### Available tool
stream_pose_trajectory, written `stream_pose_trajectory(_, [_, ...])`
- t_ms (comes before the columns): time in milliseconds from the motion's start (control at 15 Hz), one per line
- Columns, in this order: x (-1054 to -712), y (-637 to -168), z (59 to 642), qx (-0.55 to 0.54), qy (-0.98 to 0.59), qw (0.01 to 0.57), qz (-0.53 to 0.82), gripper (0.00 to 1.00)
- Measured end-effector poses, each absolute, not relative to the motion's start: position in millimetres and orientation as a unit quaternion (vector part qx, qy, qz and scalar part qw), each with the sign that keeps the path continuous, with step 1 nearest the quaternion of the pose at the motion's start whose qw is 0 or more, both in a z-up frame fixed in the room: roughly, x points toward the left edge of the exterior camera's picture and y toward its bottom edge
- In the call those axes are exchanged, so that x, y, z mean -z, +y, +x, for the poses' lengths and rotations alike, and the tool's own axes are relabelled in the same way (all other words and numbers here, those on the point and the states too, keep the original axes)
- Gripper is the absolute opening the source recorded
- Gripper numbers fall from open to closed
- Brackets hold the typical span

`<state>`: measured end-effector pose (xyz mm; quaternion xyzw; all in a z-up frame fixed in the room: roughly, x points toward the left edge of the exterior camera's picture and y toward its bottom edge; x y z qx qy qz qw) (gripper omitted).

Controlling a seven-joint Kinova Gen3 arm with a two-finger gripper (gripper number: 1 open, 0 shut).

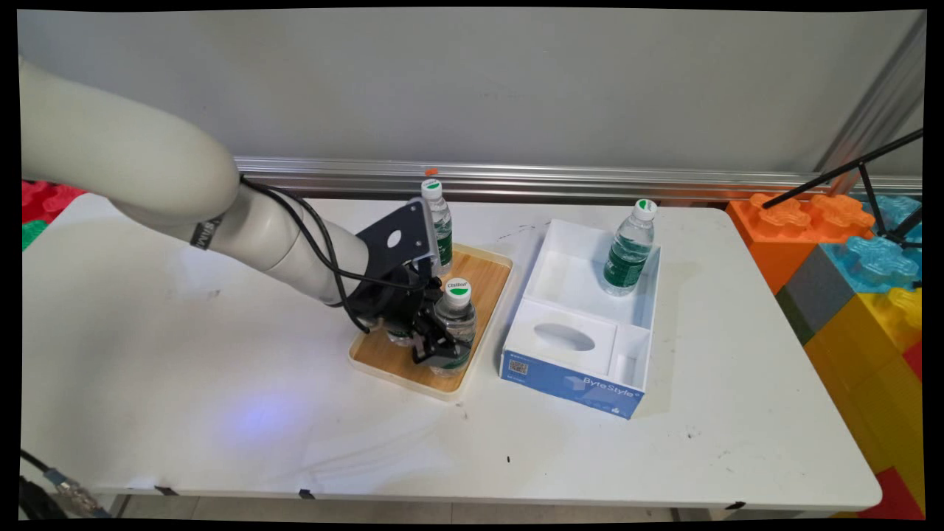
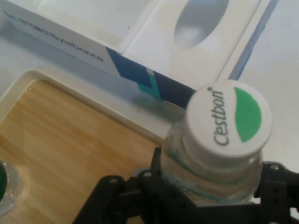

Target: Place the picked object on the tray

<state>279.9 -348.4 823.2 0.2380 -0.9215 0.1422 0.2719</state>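
Observation:
A clear water bottle (image 1: 455,324) with a white and green cap (image 2: 227,120) stands on the near part of a wooden tray (image 1: 487,280). My gripper (image 1: 436,341) is low on the tray and shut on this bottle's body, one finger on each side. A second bottle (image 1: 438,221) stands upright at the tray's far end, behind the hand. To the right, a third bottle (image 1: 629,251) stands in the far compartment of a white and blue box (image 1: 575,383). The box's blue side (image 2: 135,70) lies just past the tray rim in the hand view.
Large orange, blue, grey and yellow toy blocks (image 1: 848,251) are stacked off the table's right end. A black tripod leg (image 1: 848,169) crosses above them. A metal rail (image 1: 590,181) runs along the wall behind the table. Red and green blocks (image 1: 37,206) sit at far left.

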Motion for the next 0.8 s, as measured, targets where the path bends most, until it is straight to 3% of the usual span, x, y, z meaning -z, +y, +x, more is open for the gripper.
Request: stream_pose_trajectory(800, [-818.3,-345.4,273.0,-0.155,-0.905,0.27,0.291,0.0])
